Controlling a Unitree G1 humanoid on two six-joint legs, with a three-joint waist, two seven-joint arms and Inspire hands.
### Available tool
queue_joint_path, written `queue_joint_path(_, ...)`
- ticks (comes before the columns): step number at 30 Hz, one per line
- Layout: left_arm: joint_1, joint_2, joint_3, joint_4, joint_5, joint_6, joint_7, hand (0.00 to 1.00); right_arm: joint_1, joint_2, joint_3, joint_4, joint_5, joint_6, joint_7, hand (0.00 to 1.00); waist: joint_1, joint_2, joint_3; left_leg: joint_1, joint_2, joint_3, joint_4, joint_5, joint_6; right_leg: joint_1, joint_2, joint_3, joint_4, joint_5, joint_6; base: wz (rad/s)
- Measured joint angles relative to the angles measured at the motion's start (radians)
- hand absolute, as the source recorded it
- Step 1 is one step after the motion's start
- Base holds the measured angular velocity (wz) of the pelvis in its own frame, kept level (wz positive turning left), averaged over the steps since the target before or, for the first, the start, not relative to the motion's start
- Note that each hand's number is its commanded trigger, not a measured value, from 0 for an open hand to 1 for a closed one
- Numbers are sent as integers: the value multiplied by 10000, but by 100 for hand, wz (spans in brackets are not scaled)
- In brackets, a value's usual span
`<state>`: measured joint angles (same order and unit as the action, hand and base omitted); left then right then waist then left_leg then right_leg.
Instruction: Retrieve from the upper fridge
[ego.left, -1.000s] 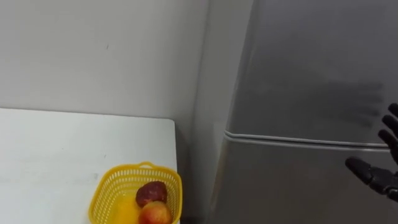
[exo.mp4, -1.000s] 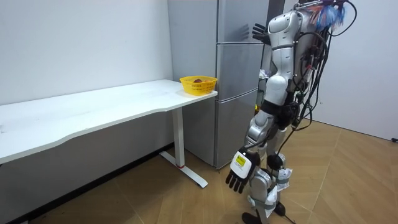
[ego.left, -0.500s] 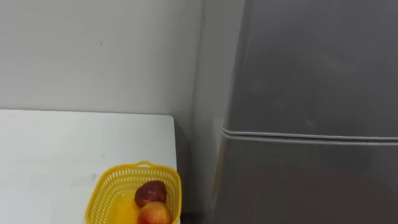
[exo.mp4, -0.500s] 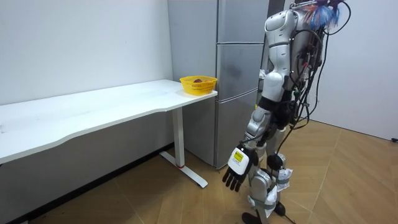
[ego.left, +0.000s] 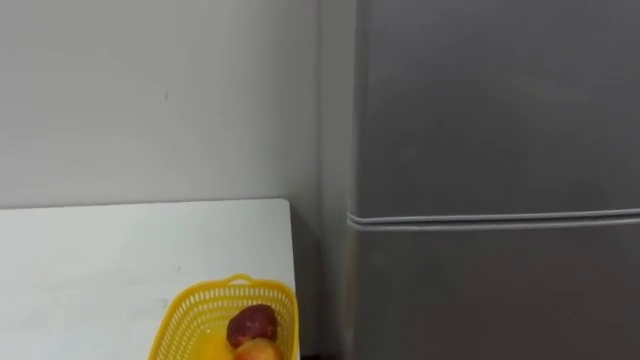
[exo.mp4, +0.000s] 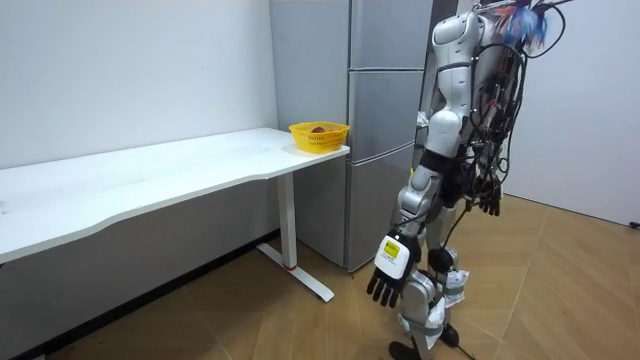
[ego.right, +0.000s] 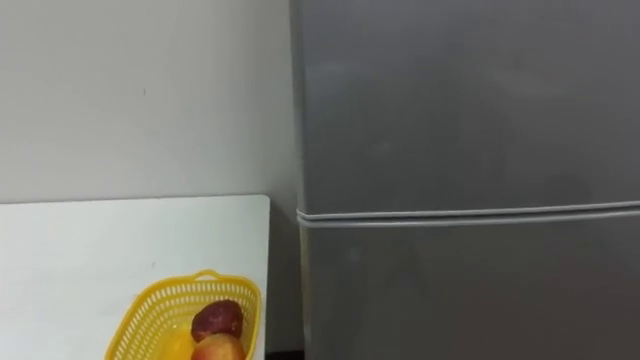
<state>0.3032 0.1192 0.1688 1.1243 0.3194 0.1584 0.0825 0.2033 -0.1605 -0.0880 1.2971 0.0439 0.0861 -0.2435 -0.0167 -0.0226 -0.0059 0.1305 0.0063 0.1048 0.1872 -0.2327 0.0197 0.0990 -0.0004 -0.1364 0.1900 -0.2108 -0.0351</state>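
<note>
Standing before the tall grey metal fridge (ego.left: 480, 290), upper door (ego.left: 500, 110) shut, hiding whatever needs fetching inside. Dangling the left hand (exo.mp4: 388, 272) low, fingers released, empty; can't tell for the right hand (exo.mp4: 489, 204) by the hip. Beside: yellow plastic basket (ego.left: 237, 283) of fruit (ego.left: 252, 324) on the white bench (ego.left: 100, 250), no obstacle.

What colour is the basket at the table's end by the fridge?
Yellow basket, an open lattice weave; it shows best in the left eye view.
</note>
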Motion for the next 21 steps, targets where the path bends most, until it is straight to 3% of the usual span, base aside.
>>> queue_joint_path(7, -229, 6, -386, -39, 9, 228, -291, 0, -423, 89, 681, 73, -1745, 473, 715, 0, 270, 88, 13, 34, 19, -132, -58, -20, 28, 67, 3, -36, -8, 52, 46, 4)
queue_joint_path(14, -258, -61, -496, -33, 30, 556, -747, 0, -331, 100, 663, -5, -2497, 761, 1604, 0, 181, 229, 54, 54, -34, -312, -58, -17, 27, 192, -12, -163, -32, 26, 44, 7)
queue_joint_path(21, -393, -71, -1040, -59, 45, 596, -1214, 0, -262, 121, 777, 17, -2508, 835, 2411, 0, 126, 207, 63, 120, -39, -371, -91, -18, 24, 230, -38, -217, -20, -73, 58, 2)
